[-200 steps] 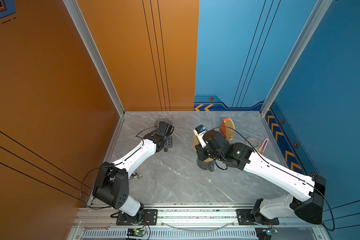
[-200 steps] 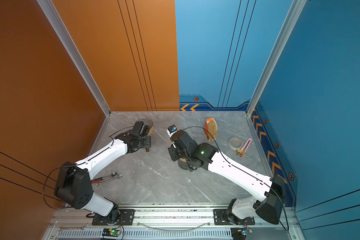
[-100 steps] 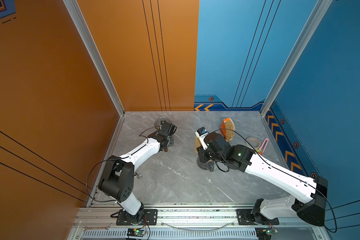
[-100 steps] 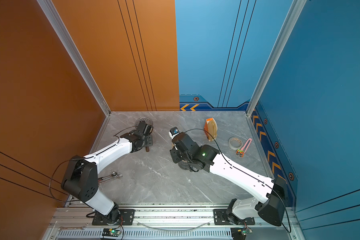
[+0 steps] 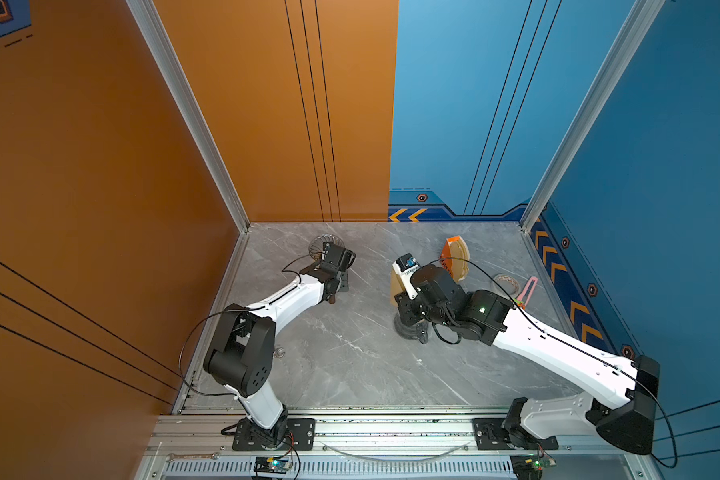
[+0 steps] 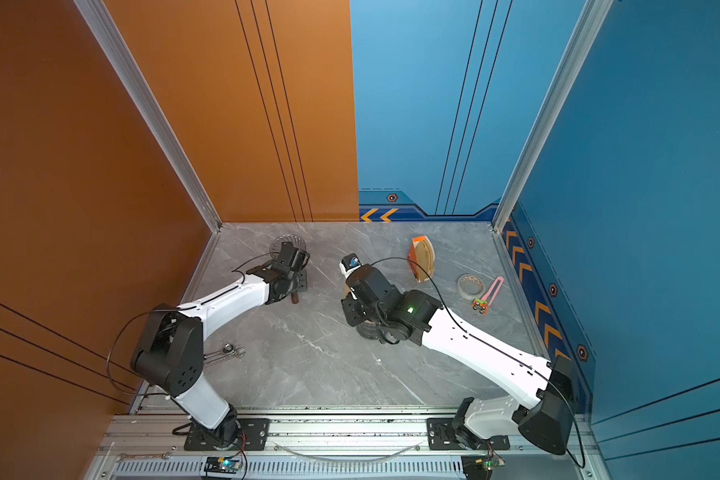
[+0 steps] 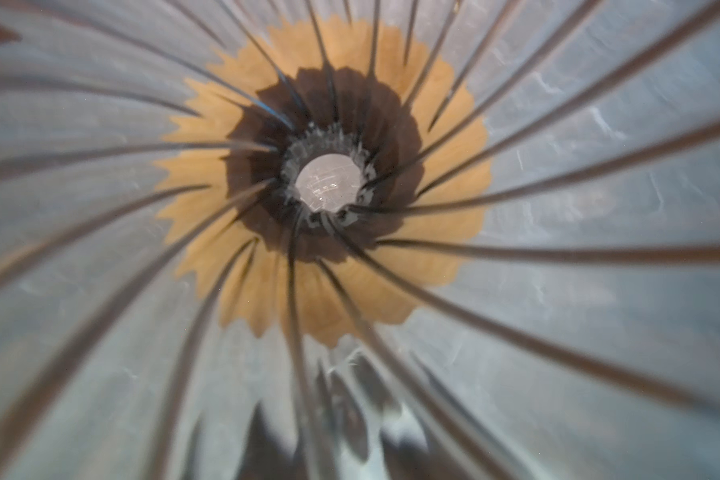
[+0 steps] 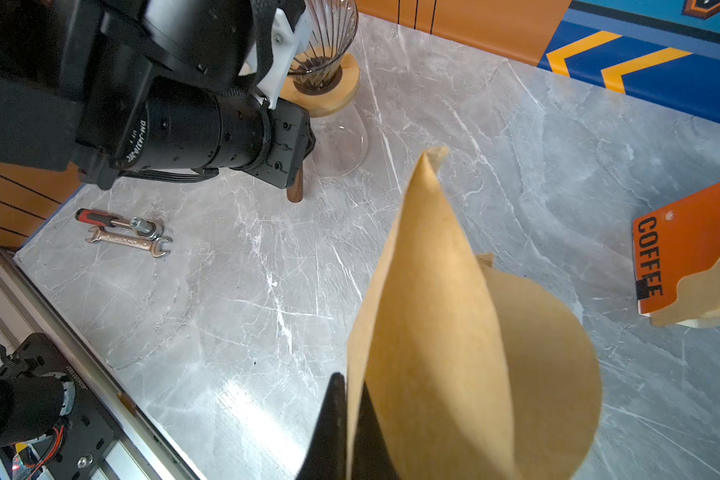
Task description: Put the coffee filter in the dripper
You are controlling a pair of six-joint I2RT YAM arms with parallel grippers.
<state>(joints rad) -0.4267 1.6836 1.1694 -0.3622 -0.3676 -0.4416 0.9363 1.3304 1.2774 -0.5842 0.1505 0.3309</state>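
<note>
Right pincer (image 8: pixel 350 401) clenched on edge of coffee filter (image 8: pixel 454 332). Thin edge pinch leaves cone free ahead of tips, part-opened, pointed end farthest out, likely so it can go in tip-first. Dripper (image 8: pixel 329 37) well apart from that pincer, across table, seated in wooden collar (image 8: pixel 341 87). Left pincer (image 5: pixel 329 257) beside dripper, at its handle, wrist cam looking down bore; probably there to steady it. Its jaws hidden: released or clenched, can't tell. Filter not in dripper yet.
</note>
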